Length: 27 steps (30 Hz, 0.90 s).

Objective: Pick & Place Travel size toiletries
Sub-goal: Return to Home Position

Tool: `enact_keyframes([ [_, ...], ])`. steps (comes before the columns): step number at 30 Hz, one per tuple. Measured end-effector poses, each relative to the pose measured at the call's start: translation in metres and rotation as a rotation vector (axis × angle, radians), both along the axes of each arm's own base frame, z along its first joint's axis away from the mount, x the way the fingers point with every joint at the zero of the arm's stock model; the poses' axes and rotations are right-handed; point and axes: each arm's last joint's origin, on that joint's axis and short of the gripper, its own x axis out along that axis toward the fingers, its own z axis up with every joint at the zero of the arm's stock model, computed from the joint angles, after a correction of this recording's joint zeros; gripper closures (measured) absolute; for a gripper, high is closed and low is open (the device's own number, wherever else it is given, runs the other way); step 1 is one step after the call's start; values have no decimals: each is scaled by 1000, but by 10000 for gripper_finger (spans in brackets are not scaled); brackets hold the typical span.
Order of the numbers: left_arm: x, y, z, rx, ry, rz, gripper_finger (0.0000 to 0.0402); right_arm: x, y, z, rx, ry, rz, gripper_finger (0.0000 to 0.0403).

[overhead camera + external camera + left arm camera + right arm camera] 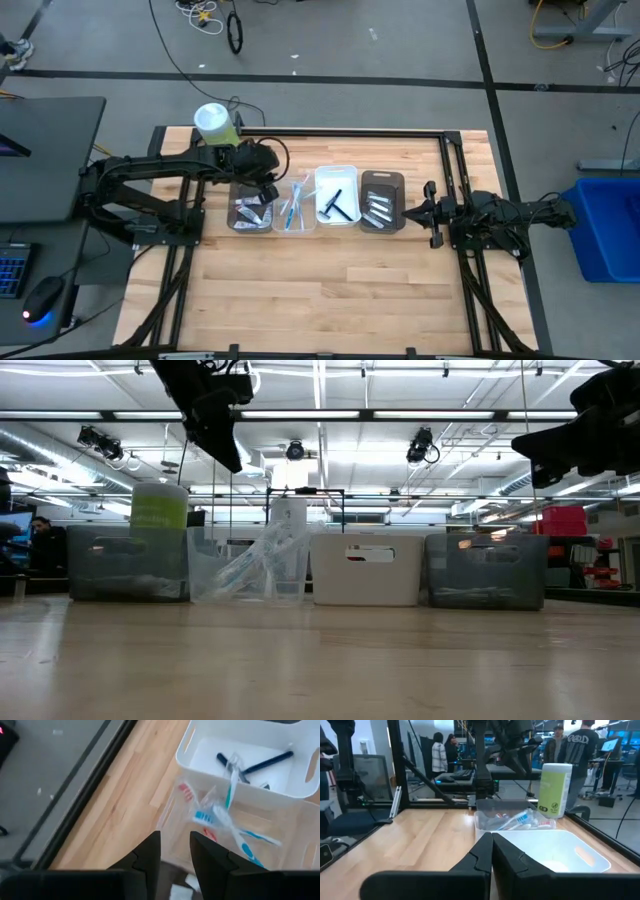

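The left hand (266,192) hung released and empty over the left dark rectangular plastic tray (233,226), at ten o'clock on the wooden bench (320,290), probably lifted clear to withdraw. Small white toothpaste tubes (248,212) lay heaped inside that tray, and slim blue-white toothbrushes (293,208) lay in the clear tray (312,228) beside it. The right hand (430,213), clenched on nothing, waited at three o'clock.

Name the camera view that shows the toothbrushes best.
The left wrist view: the toothbrushes lie close below, blue-white in the clear tray. The high view shows thin blue streaks, the low view a blur behind the tray wall, the right wrist view a distant few.
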Motion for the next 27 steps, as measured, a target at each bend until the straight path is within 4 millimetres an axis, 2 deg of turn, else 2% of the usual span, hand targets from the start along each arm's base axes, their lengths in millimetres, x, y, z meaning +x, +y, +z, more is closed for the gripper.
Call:
enact_keyframes([
  [6, 6, 1, 5, 68, -26, -98, 299, 0, 0, 0, 0, 0, 0, 390],
  [17, 15, -2, 9, 63, -117, -311, 392, 0, 0, 0, 0, 0, 1, 389],
  [20, 18, -4, 7, 40, -159, -397, 395, 0, 0, 0, 0, 0, 1, 389],
  [25, 23, -8, -11, 10, -249, -475, 397, 0, 0, 0, 0, 1, 1, 389],
  [27, 17, -11, -22, 8, -316, -514, 396, 0, 0, 0, 0, 1, 1, 389],
])
